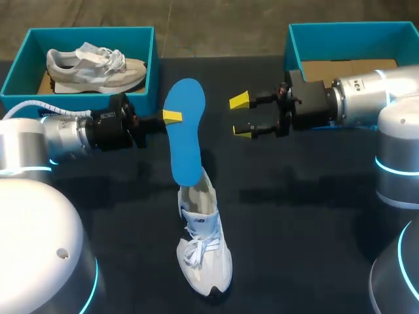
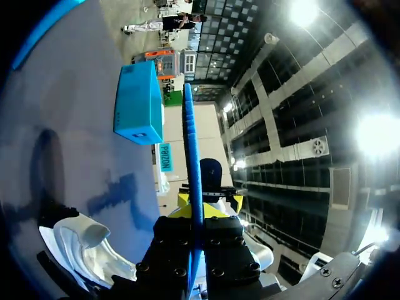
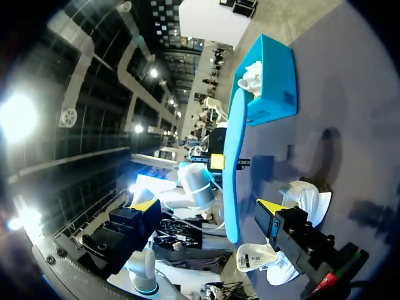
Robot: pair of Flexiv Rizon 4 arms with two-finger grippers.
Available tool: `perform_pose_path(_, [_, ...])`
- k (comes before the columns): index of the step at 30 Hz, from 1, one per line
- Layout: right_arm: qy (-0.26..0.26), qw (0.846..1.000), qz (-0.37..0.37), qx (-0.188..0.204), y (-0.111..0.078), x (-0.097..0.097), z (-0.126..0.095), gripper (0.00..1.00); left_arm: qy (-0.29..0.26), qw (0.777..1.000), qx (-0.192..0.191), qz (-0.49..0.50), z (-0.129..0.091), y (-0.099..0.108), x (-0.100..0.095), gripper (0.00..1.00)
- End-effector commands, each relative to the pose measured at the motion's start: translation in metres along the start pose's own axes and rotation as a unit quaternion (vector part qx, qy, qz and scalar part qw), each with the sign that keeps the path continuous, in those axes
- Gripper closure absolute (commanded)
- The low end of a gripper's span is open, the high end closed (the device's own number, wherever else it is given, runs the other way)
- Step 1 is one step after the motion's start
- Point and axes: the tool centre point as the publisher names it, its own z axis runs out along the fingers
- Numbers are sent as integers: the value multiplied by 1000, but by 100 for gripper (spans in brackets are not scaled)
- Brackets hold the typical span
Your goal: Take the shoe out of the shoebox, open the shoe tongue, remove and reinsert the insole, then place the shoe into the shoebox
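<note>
My left gripper [image 1: 173,118] is shut on the left edge of a blue insole [image 1: 184,131], holding it nearly level. The insole's near end is well above the opening of a white shoe [image 1: 204,252] standing on the dark table. My right gripper [image 1: 241,117] is open just right of the insole and apart from it. In the left wrist view the insole [image 2: 191,156] runs edge-on between the fingers of the left gripper [image 2: 201,211], with the shoe [image 2: 87,244] beside it. In the right wrist view the insole [image 3: 233,162] is ahead of the open right gripper [image 3: 209,209].
A teal shoebox [image 1: 13,78] at the back left holds a second white and beige shoe [image 1: 95,67]. Another teal shoebox [image 1: 292,40] at the back right shows a cardboard floor, partly behind my right arm.
</note>
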Motion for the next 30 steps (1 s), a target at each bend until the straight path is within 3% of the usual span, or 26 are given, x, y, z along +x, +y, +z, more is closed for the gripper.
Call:
perform_pose_path(1, [0,1000,0,-1,0,0,1,0,-1,1000,2,0,1,1,1,100])
perform_pose_path(11, [-157,986,0,56,-4,30,1,0,-1,1000,2,0,1,1,1,100])
perform_pose_path(17, [-259,962,20,82,-2,49,7,0,-1,1000,2,0,1,1,1,100])
perform_pose_path(23, [-316,944,25,93,0,58,17,0,-1,1000,2,0,1,1,1,100])
perform_pose_path(30, [-409,904,35,118,7,77,27,0,-1,1000,2,0,1,1,1,100])
